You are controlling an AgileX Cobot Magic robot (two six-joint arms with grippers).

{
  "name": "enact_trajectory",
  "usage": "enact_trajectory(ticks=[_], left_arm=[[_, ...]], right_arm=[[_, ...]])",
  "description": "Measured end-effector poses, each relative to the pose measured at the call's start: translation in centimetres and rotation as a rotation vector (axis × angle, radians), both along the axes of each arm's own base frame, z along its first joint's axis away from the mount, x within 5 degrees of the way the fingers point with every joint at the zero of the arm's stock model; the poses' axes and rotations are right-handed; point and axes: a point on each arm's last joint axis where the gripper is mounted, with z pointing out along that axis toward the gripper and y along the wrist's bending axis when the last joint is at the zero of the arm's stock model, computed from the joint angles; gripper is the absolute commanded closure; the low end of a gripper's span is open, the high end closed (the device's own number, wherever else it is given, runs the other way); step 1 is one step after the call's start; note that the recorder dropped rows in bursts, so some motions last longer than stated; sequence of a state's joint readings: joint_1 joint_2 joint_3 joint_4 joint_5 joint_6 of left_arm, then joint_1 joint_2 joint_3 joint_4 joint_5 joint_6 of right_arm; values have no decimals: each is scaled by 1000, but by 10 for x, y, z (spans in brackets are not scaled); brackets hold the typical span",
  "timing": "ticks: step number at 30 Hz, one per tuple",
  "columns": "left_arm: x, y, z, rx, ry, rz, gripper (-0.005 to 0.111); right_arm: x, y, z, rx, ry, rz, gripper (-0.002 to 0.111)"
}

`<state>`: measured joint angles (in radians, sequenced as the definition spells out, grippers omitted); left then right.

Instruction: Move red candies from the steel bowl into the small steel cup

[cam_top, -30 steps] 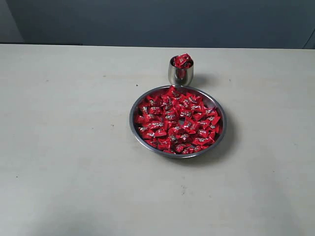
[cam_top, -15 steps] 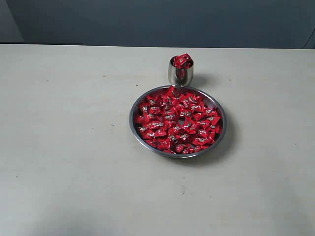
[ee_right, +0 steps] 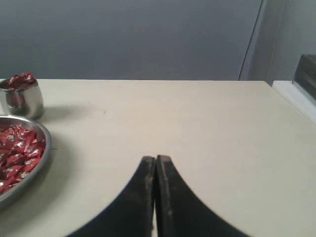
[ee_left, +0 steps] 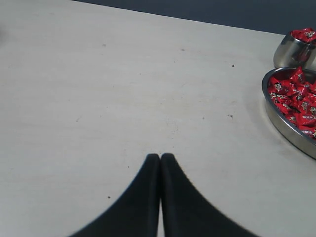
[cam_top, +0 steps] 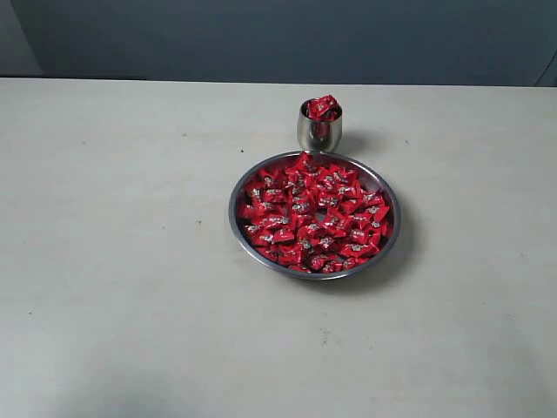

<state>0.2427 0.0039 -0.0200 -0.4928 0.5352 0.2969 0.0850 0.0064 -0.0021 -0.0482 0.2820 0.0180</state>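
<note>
Seeing the steel bowl lying flat on the pale table, well in from every edge and a little nearer the far edge than the near one. Carrying a dense heap of red candies, spreading over almost the whole floor of the bowl and leaving only a sliver of bare steel showing along the rim.

Standing upright just beside the bowl, on the side facing the table's far edge: the small steel cup. Sitting so close to the bowl's rim that telling touching from apart is not possible. Brimming with a few red candies, piling up above its lip.

Finding the left pincer closed, its two dark fingers pressing together at the tips and gripping nothing. Hanging over bare table, well apart from the bowl and the cup, both showing only at the margin of the left wrist view.

Finding the right pincer closed too, tips meeting, gripping nothing. Hovering over bare table, with the bowl and the cup off to one side and well clear of it.
</note>
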Motion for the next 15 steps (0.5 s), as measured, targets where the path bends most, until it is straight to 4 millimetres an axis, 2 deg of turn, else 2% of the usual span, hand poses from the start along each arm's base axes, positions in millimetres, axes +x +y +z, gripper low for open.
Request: enact_trajectory(ticks=[15], left_arm=[[0,0,0,0,0,0,106]], right_arm=[[-1,2,-2,73,27,6,108]])
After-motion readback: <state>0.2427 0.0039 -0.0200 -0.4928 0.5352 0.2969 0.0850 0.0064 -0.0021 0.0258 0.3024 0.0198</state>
